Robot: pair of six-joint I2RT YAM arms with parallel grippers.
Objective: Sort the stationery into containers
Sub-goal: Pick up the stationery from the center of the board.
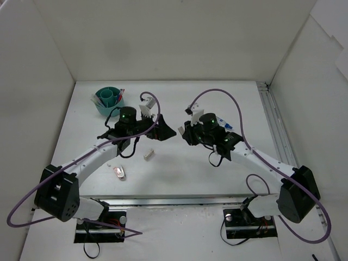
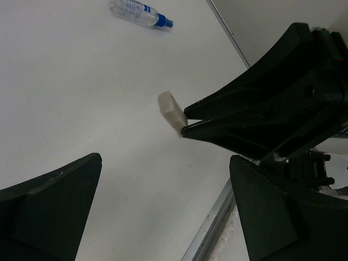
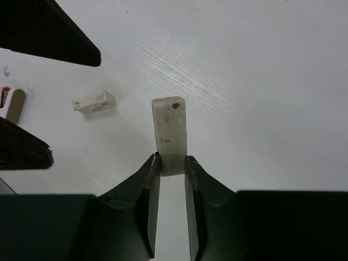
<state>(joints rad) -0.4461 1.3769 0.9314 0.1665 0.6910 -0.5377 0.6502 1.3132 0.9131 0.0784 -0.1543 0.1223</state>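
One teal cup (image 1: 109, 102), its pens (image 1: 120, 93) too small to count. Two erasers: bare eraser (image 3: 173, 136) mid-frame, wrapped eraser (image 3: 94, 102) at left. One clear bottle (image 2: 138, 13). One pinkish piece (image 1: 119, 173) lower left.

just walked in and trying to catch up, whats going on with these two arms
The right gripper is shut on one end of a beige eraser and holds it out toward the left gripper, which stands wide open and empty across from it. The teal cup at the far left has a few pens sticking out. Another eraser and a blue-white tube lie loose on the table.
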